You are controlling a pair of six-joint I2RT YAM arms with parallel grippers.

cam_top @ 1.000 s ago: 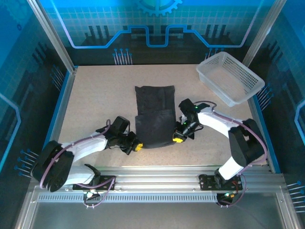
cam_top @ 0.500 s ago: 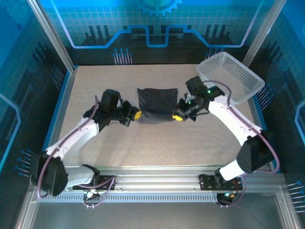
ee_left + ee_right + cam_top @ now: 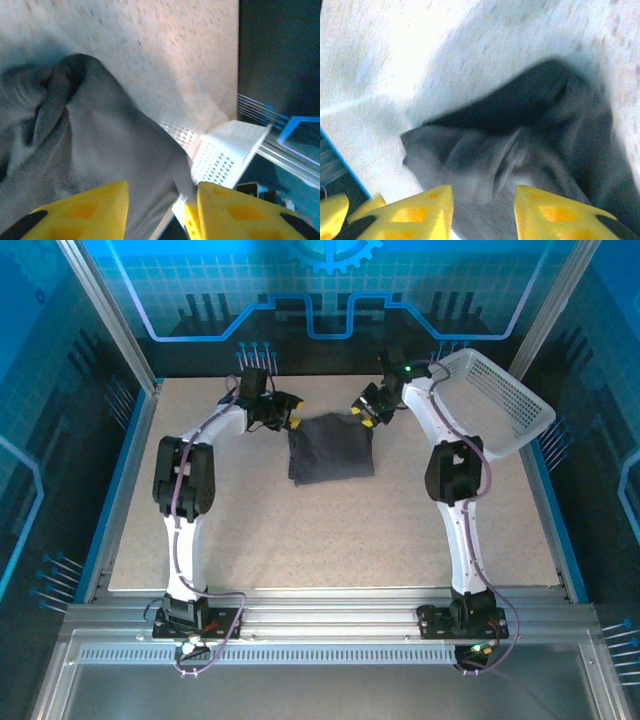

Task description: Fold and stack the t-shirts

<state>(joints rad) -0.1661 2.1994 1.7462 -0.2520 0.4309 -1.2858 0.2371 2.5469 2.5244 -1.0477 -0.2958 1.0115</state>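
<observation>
Left end effector (image 3: 290, 411) has its fingers apart, and so does the right end effector (image 3: 363, 415). The dark charcoal-grey folded cloth t-shirt (image 3: 331, 450) lies between them, its far corners just beside each.

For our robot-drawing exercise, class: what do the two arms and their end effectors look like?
The left arm and right arm have white links, black joints and thin purplish cables. The left end effector and right end effector are black, each with two blocky yellow fingers bearing square recesses. A green light glows on the right arm.

left tool (image 3: 296, 411) and right tool (image 3: 362, 416) reach far forward, both spread apart.
</observation>
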